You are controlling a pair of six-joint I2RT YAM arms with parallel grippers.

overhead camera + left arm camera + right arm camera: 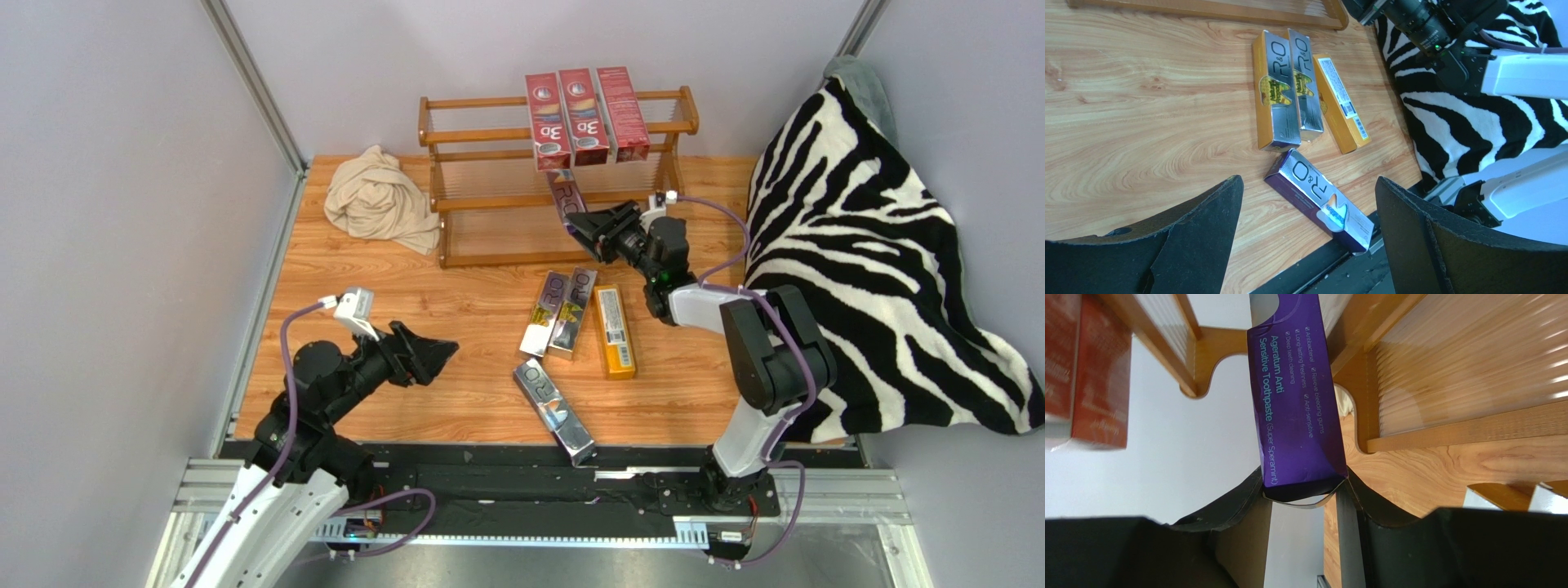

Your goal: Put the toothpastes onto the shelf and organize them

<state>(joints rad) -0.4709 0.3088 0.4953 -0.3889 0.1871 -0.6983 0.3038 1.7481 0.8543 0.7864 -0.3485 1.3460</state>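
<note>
While the right gripper point(586, 228) pinches the purple carton point(564, 192), its far end just ahead among the shelf point(491, 257) rails, placing is in hand — next, probably, seat it level and release.

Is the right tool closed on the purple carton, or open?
Shut on it. In the right wrist view, the right tool pinches the near end of the purple carton from both sides.

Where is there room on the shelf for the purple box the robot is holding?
The shelf is bare on its left half, every tier, beside the red cartons. The right gripper holds the purple carton under those, where it's crowded. The table is bare between beige cloth and loose cartons.
</note>
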